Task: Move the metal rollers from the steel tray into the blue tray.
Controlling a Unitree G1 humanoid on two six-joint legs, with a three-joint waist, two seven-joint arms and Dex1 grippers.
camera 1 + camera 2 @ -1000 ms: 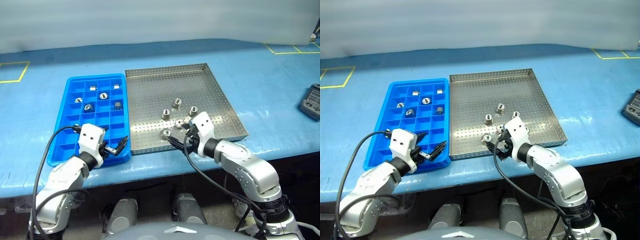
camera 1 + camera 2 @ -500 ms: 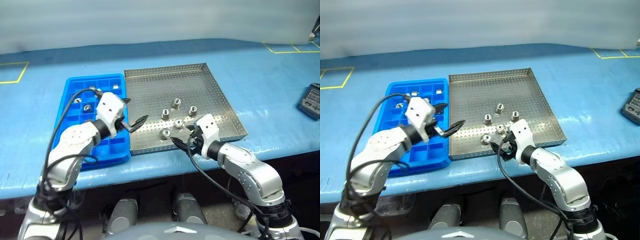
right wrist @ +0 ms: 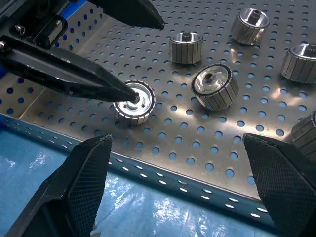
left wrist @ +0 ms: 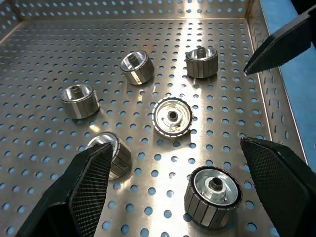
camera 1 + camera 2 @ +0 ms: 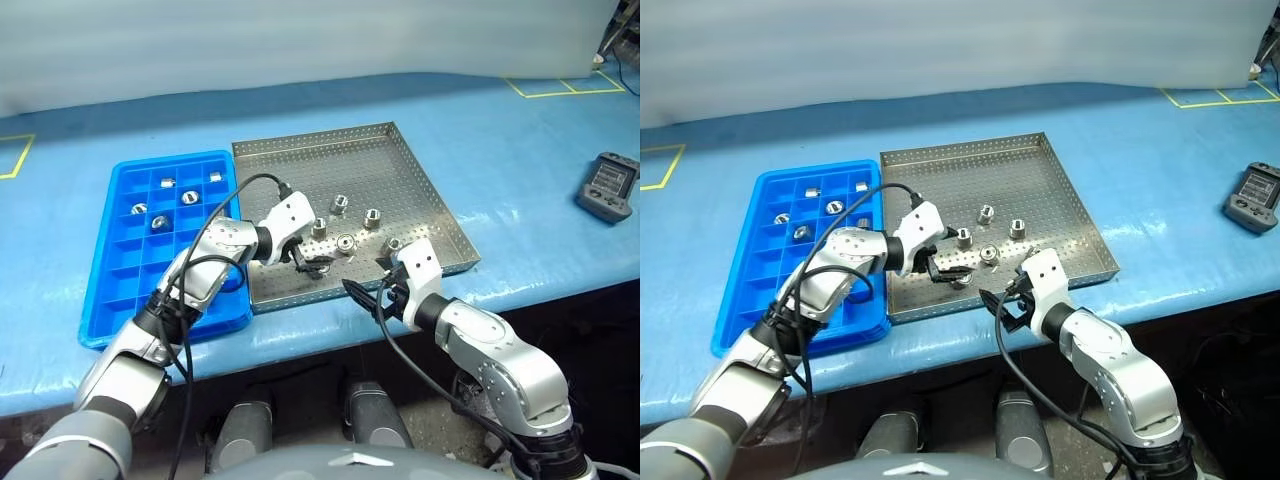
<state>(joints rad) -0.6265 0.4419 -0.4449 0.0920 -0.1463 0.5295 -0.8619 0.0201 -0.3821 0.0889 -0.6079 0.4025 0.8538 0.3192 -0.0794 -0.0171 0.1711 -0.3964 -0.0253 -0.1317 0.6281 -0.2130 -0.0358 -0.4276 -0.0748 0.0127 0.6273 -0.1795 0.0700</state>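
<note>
The left hand (image 5: 943, 268) is hovering wide open and empty inside the steel tray (image 5: 1040, 170), one black fingertip (image 3: 126, 92) reaching right down to a metal roller (image 3: 134, 101) by the tray's near rim; whether it is touching is hard to tell. The metal rollers (image 4: 172, 116) are sitting loose in the near half of this tray: six are showing in the left wrist view. Several are standing on end with the centre hole facing up, and a couple are tilting onto their ribbed sides. The right hand (image 5: 372, 296) is hanging open and empty just outside the near rim. The blue tray (image 5: 110, 300) is lying on the blue table (image 5: 520, 190), touching the steel tray's left side, with more rollers (image 5: 187, 196) sitting in its far compartments.
</note>
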